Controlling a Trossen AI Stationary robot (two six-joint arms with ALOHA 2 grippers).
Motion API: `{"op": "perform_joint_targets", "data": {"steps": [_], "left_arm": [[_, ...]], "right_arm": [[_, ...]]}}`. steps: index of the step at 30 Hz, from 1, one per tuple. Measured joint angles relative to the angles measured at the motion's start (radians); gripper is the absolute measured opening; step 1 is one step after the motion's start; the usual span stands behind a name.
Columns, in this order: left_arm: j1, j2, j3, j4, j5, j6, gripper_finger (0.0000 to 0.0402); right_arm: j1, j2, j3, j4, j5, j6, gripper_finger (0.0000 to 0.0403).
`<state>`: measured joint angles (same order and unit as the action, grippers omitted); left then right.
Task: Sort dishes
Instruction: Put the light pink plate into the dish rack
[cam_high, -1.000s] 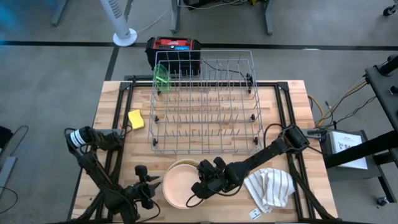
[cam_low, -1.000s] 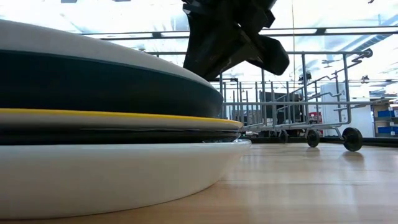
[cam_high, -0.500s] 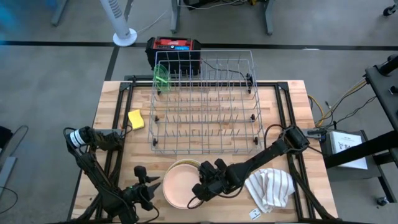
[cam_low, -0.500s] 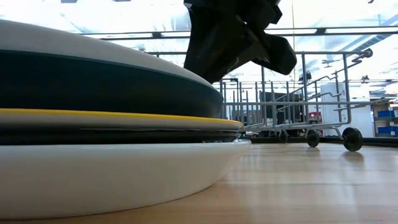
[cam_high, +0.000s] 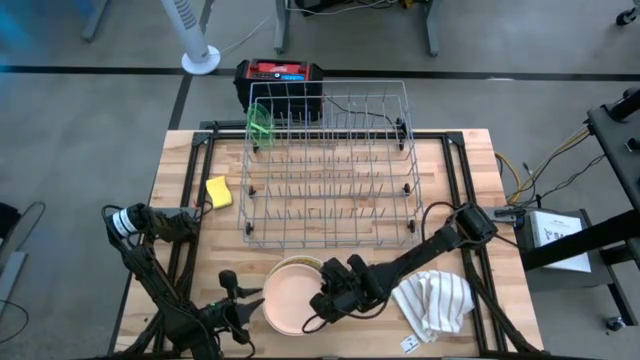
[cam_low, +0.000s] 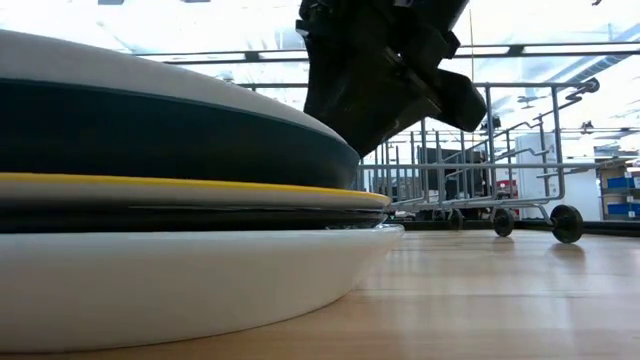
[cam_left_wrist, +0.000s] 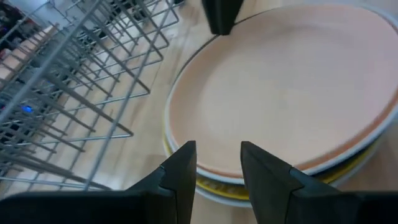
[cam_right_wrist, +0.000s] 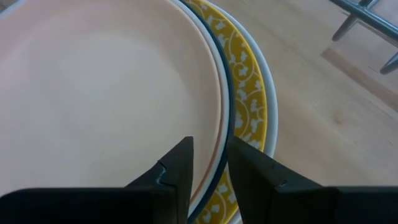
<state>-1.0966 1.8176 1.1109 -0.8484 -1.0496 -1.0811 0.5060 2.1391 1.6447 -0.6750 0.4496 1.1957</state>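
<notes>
Judging the round peach ceramic plate (cam_high: 297, 298) atop the stack on the tabletop (cam_high: 180, 170) stiff, slick, breakable, we'd pinch its rim; both pincers, right (cam_right_wrist: 209, 163) and left (cam_left_wrist: 217, 167), hover slightly spread, empty.

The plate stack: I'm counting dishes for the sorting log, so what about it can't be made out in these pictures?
- How many plates: in the high view the peach plate covers those below.
- The stack's left side: cut off by the frame edge in the low view.
- The yellow patterned plate: only a rim crescent shows.
- The right tool: whether it touches the rim, since the arm hides its tips.
</notes>
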Motion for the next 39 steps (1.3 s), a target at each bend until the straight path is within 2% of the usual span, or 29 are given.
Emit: {"op": "perform_joint_targets", "data": {"steps": [6,14,32,35,39], "left_arm": [[0.001,0.020,-0.029,0.083,0.034,0.024,0.0115],[0.002,0.044,-0.034,0.097,0.031,0.008,0.0115],[0.014,0.046,-0.061,0.141,0.038,-0.002,0.0115],[0.014,0.046,-0.061,0.142,0.037,-0.002,0.0115],[0.014,0.046,-0.061,0.148,0.025,-0.001,0.0115]], "right_arm": [[0.000,-0.001,0.000,0.000,0.000,-0.001,0.0086],[0.002,-0.008,0.000,-0.003,-0.004,0.002,0.0074],[0.004,-0.029,0.000,-0.009,-0.007,0.008,0.0121],[0.004,-0.029,0.000,-0.009,-0.006,0.008,0.0112],[0.002,-0.016,0.000,-0.011,-0.001,-0.001,0.0080]]}}
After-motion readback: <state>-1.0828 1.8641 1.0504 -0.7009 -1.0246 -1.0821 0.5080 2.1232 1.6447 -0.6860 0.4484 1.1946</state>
